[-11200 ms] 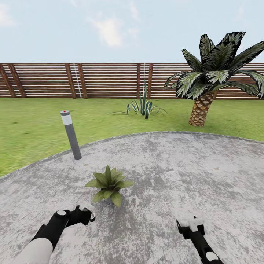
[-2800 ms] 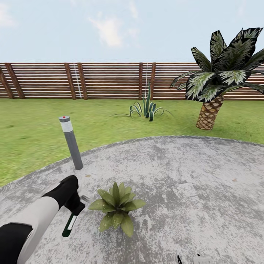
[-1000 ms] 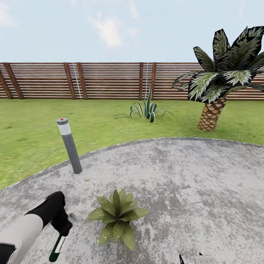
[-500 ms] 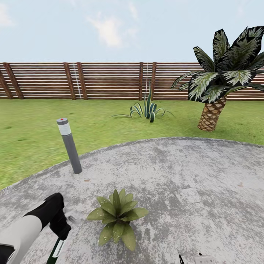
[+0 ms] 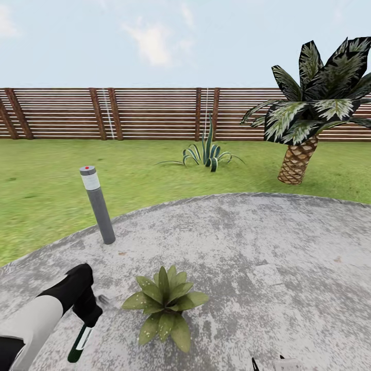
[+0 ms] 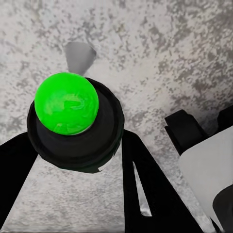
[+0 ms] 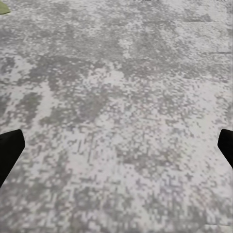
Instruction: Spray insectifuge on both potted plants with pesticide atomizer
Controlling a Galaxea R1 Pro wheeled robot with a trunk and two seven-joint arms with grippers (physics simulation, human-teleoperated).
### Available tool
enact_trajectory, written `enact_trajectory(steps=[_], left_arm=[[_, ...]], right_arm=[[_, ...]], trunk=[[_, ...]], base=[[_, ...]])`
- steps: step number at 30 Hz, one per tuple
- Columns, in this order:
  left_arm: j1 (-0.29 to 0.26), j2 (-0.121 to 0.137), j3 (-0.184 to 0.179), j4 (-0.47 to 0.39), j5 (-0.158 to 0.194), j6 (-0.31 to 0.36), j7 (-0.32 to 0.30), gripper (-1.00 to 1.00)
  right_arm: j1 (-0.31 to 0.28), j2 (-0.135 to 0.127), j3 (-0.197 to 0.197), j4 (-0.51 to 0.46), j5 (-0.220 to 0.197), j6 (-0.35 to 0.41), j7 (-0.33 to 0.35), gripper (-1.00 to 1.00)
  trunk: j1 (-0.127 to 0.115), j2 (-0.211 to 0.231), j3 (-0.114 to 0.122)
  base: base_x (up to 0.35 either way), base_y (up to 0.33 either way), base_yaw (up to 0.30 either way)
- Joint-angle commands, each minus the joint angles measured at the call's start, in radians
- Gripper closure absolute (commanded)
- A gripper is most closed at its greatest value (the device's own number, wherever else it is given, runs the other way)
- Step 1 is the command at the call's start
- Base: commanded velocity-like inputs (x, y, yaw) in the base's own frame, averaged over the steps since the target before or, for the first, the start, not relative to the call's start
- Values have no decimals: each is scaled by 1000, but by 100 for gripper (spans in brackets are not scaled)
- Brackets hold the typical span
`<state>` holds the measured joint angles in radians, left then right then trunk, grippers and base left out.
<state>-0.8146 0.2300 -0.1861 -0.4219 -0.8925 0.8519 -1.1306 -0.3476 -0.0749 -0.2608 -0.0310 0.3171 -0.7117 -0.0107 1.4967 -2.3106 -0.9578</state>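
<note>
In the head view my left gripper (image 5: 85,320) is shut on the pesticide atomizer (image 5: 79,344), a slim dark green bottle with a white label that hangs tilted over the patio. It is a short way left of a potted plant (image 5: 165,305), a low rosette of broad green leaves that hides its pot. In the left wrist view the atomizer (image 6: 66,103) shows end-on as a bright green cap on a dark body, between my black fingers (image 6: 143,184). My right gripper (image 7: 116,148) is open over bare paving, its fingertips at the picture's two sides; its top edge (image 5: 275,365) shows low in the head view.
A grey bollard lamp (image 5: 97,205) stands at the patio's (image 5: 247,242) left rim, beyond the plant. Lawn (image 5: 46,196) surrounds the paving. A striped agave (image 5: 206,152) and a palm (image 5: 301,118) stand before the brown slatted fence (image 5: 149,113).
My left arm dipped, taking the atomizer partly below the picture's edge, then rose slightly, so the bottle shows whole again. The plant and the camera have not moved.
</note>
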Motion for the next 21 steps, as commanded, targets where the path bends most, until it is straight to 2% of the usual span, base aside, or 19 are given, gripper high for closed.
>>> enact_trajectory(steps=[1, 4, 9, 13, 15, 17, 21], left_arm=[[2, 1, -2, -3, -29, 11, -9, 100], [8, 6, -2, 3, -63, 14, -10, 100], [21, 20, 3, 13, -70, 13, 5, 100], [26, 19, 8, 14, -60, 13, 19, 100], [27, 16, 12, 14, -17, 14, 19, 100], [28, 19, 12, 14, -3, 15, 19, 100], [28, 22, 13, 14, 3, 16, 18, 100]], right_arm=[[-1, -1, -9, 0, 10, -3, -2, -100], [-1, -2, -9, -1, 10, -3, -3, -100], [-1, -2, -9, -1, 10, -3, -3, -100], [-1, -2, -9, -1, 9, -3, -3, -100], [-1, -1, -9, -2, 8, -3, -5, -100], [-1, -2, -9, -1, 8, -3, -7, -100], [-1, -1, -9, -1, 8, -3, -8, -100]], trunk=[[0, 0, -1], [0, 0, -1], [0, 0, -1], [0, 0, -1], [0, 0, -1], [0, 0, -1], [0, 0, -1]], base=[[0, 0, 0], [0, 0, 0], [0, 0, 0], [0, 0, 0], [0, 0, 0], [0, 0, 0], [0, -103, 61]])
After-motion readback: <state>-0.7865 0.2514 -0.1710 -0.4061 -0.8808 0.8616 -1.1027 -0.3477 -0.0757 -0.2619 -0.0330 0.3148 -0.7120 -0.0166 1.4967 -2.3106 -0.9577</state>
